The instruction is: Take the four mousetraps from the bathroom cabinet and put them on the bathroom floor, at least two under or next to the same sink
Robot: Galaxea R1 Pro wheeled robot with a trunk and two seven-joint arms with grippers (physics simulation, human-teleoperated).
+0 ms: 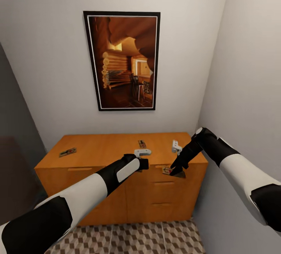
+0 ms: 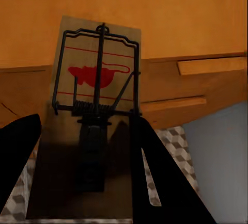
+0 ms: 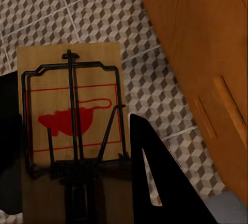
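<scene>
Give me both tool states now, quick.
Left tool: shut on a mousetrap.
Right tool: shut on another mousetrap.

left claw (image 1: 143, 164): hidden behind wrist | mousetraps on cabinet top (image 1: 67, 152): too small for detail

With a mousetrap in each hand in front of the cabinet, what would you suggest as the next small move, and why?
Probably back away and turn toward the sink. The left hand and right hand each grip a mousetrap clear of the cabinet; two more remain on top, so set these on the floor first.
</scene>
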